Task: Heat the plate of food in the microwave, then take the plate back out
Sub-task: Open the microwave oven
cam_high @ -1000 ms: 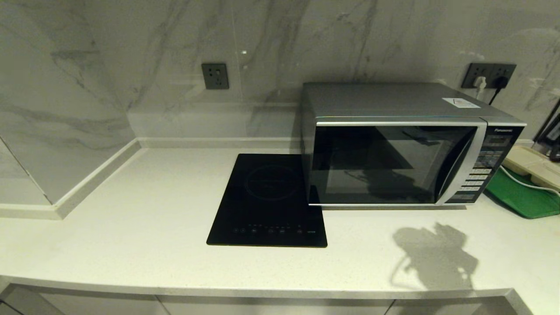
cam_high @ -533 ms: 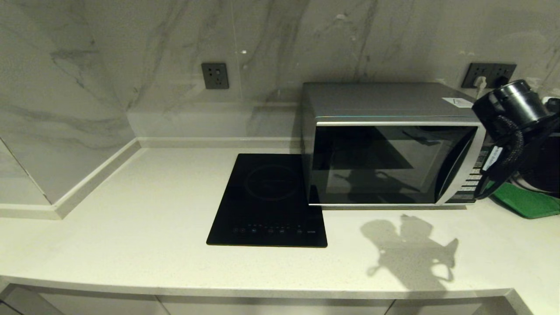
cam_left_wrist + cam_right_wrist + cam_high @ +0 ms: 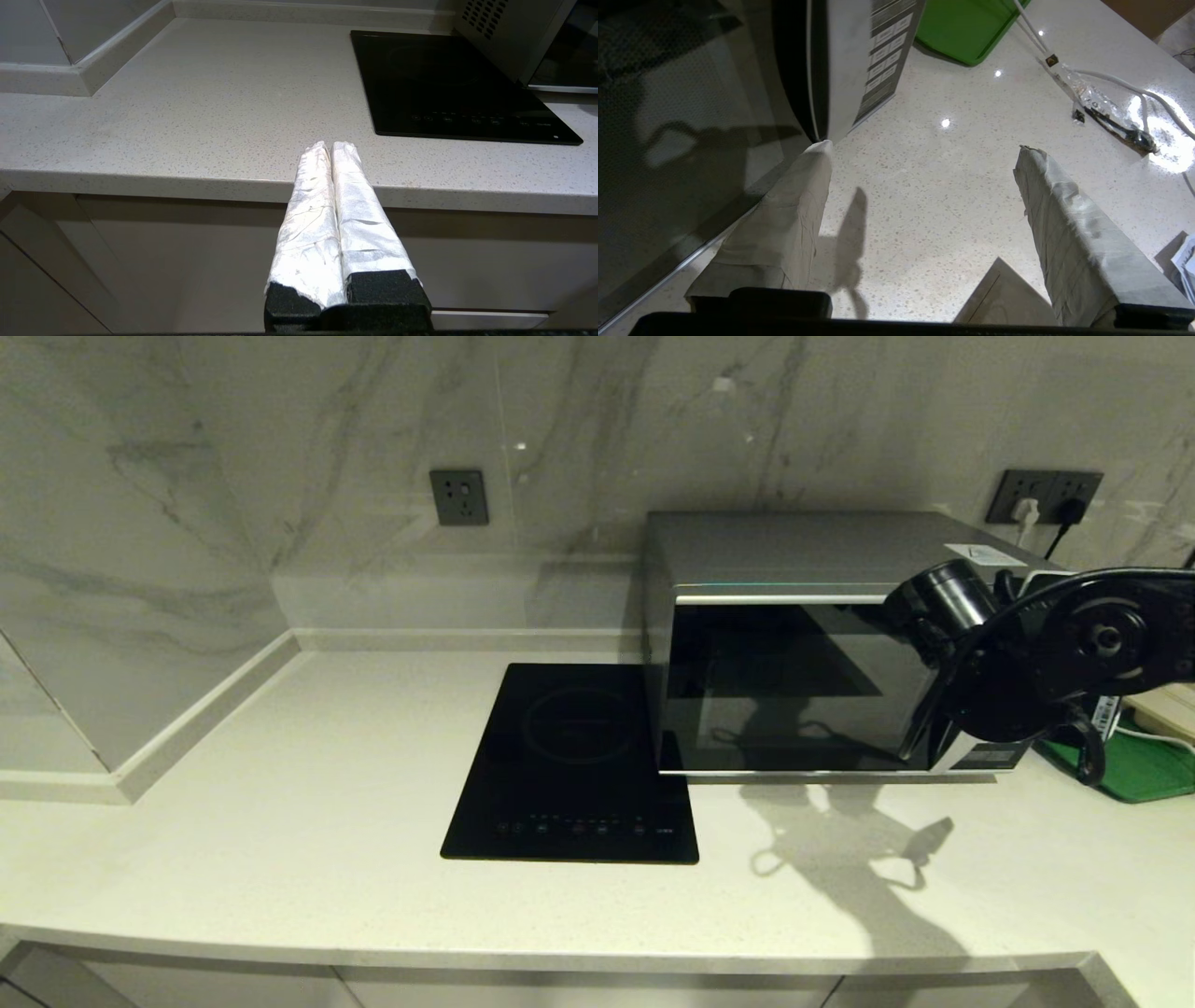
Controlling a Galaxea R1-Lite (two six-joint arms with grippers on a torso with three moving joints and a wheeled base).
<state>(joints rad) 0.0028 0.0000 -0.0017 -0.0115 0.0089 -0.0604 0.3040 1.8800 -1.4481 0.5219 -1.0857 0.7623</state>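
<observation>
Right now, per view:
Microwave (image 3: 822, 644): silver box on the counter (image 3: 280, 859), back right, door shut; dark glass, curved silver handle strip, keypad at its right edge. Nothing can be made out behind the glass, just reflections.
Plate: not seen in any view; can't tell where it is.
Right gripper (image 3: 920, 154): in front of the microwave's keypad side, above the counter. Jaws wide apart, nothing btwn them. One cloth-wrapped finger (image 3: 784, 219) sits just beside the door's lower corner by the handle strip; can't tell if it touches. Other finger hangs over bare counter.
Right arm (image 3: 1046, 653): reaches in from the right in head view, black wrist covering the keypad and part of the door.
Left gripper (image 3: 332, 154): parked low, in front of the counter's front edge, well apart from the microwave. White-wrapped fingers pressed together, holding nothing.
Hob (image 3: 574, 765): flat black glass, on the counter just left of the microwave, touching or nearly so.
Tray (image 3: 1134, 770): green, right of the microwave, partly behind the arm.
Cable (image 3: 1092, 93): white, on the counter near the tray, w/ a small dark bit beside it.
Sockets: one (image 3: 458, 497) on the marble wall left of the microwave, a double one (image 3: 1046, 495) behind it w/ plugs in.
Shadow (image 3: 840, 859): arm's outline on the counter in front of the microwave.
</observation>
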